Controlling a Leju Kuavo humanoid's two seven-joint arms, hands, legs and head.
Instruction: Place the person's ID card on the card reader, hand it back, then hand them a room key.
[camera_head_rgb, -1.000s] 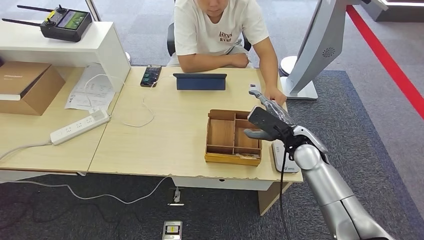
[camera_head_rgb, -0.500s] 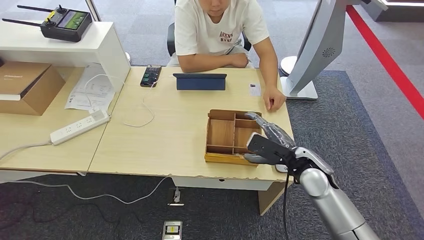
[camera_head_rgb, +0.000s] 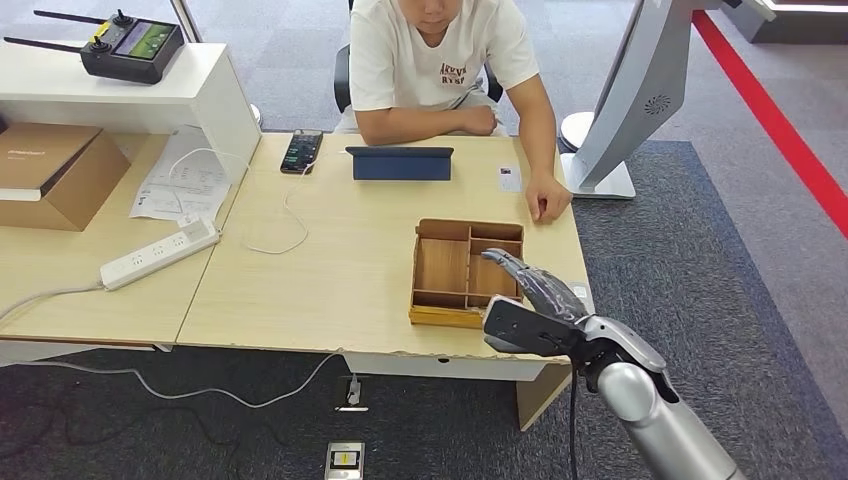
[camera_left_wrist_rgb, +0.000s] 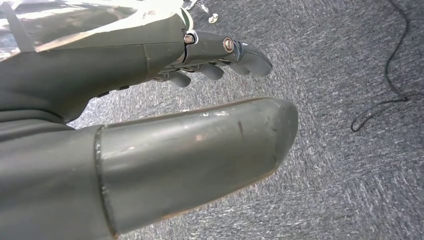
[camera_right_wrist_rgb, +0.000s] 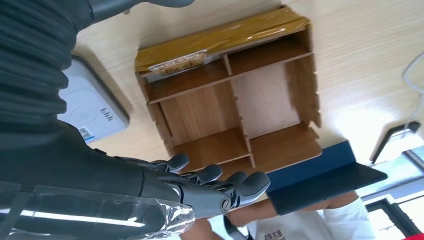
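Your right hand (camera_head_rgb: 530, 300) hangs over the near right corner of the desk (camera_head_rgb: 330, 260) — fingers stretched out and apart, nothing in them. The left hand (camera_left_wrist_rgb: 215, 55) hangs over carpet, fingers loosely curled, holding nothing. Just under the right wrist sits the white card reader (camera_right_wrist_rgb: 92, 107), a small gap from the wooden tray (camera_head_rgb: 467, 275). A patterned card (camera_right_wrist_rgb: 177, 62), likely a room key, lies in the tray's nearest slot. Come down flat and pinch it by the edge; mind the dividers. Farther off, the ID card (camera_head_rgb: 509, 178) lies beside the person's hand (camera_head_rgb: 548, 205) — apparently already returned.
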